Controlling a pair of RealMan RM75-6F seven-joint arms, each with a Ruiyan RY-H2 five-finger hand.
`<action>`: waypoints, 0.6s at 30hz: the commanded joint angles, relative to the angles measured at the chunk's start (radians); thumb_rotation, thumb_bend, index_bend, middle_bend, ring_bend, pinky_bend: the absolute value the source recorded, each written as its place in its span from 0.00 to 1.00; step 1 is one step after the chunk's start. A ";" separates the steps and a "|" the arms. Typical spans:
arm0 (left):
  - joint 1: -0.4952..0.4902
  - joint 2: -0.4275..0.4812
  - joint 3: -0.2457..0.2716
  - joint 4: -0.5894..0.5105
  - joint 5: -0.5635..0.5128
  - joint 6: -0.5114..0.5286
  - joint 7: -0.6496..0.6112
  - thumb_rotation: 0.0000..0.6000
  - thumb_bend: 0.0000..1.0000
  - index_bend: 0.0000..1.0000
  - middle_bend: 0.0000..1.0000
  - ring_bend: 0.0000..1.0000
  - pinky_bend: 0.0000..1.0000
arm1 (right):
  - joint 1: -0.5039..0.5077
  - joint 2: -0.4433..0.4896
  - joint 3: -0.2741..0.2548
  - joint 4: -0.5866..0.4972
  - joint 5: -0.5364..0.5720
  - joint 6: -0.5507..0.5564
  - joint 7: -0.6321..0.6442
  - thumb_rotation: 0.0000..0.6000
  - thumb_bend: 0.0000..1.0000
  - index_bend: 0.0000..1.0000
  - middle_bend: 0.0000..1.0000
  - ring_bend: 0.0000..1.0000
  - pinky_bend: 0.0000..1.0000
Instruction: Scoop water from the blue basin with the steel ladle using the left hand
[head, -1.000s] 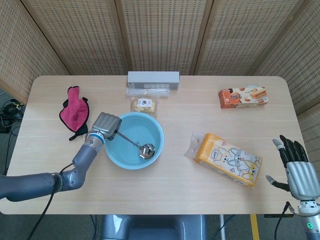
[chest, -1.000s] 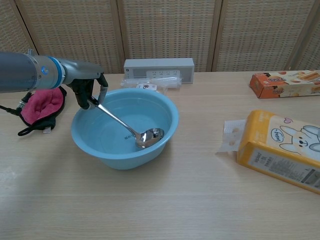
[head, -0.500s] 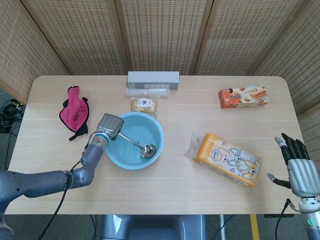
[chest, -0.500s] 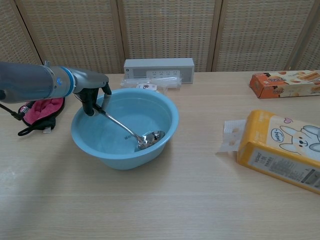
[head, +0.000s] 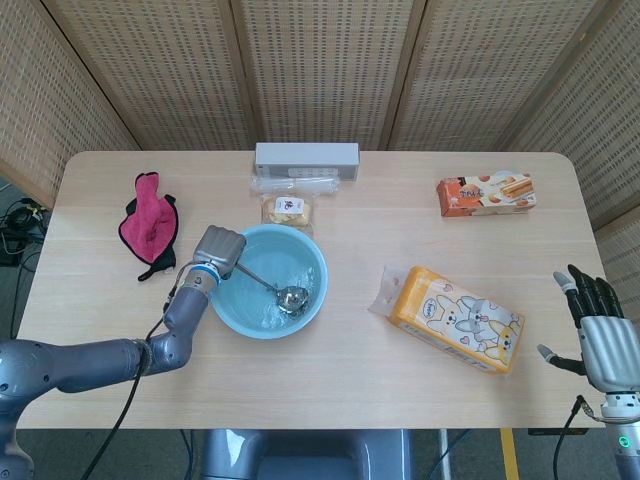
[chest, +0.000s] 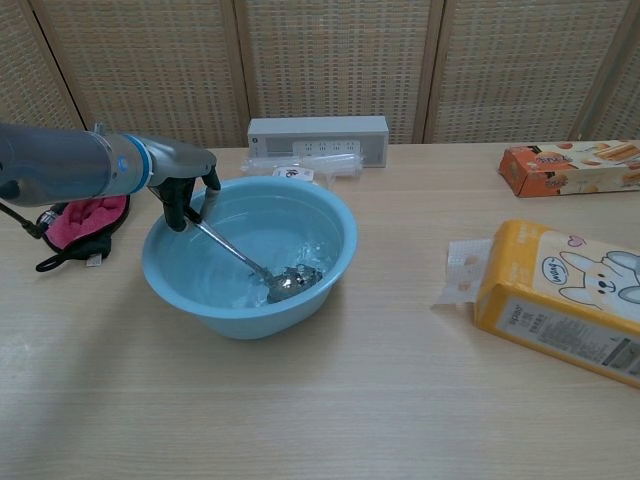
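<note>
The blue basin (head: 316, 262) (chest: 335, 265) holds rippling water near the table's left middle. My left hand (head: 218, 247) (chest: 183, 195) hovers over the basin's left rim and grips the handle end of the steel ladle (head: 268, 284) (chest: 240, 259). The handle slants down to the right and the ladle's bowl (head: 291, 299) (chest: 285, 282) dips into the water near the right wall. My right hand (head: 601, 335) hangs off the table's right front corner in the head view, fingers spread and holding nothing.
A pink cloth (head: 149, 223) (chest: 83, 219) lies left of the basin. A grey box (head: 306, 157) (chest: 318, 140) and plastic-wrapped packets (head: 290, 196) stand behind it. An orange tissue pack (head: 460, 318) (chest: 561, 298) lies to the right, a biscuit box (head: 486, 194) (chest: 571, 167) at the back right.
The left hand has shifted a little right over the rim, lowering the ladle's bowl into the water, which now ripples. The right hand drifted slightly.
</note>
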 joint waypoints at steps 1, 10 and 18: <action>0.001 0.007 -0.003 -0.009 0.005 0.003 -0.006 1.00 0.86 1.00 0.99 0.96 1.00 | 0.000 0.000 0.000 0.000 -0.001 0.001 0.000 1.00 0.00 0.00 0.00 0.00 0.00; 0.008 0.072 -0.026 -0.076 0.024 0.012 -0.043 1.00 0.86 1.00 0.99 0.96 1.00 | 0.000 0.000 -0.002 -0.002 -0.003 0.000 -0.002 1.00 0.00 0.00 0.00 0.00 0.00; -0.004 0.132 -0.033 -0.133 0.009 0.016 -0.041 1.00 0.86 1.00 0.99 0.96 1.00 | 0.002 -0.003 -0.003 -0.006 -0.004 -0.003 -0.012 1.00 0.00 0.00 0.00 0.00 0.00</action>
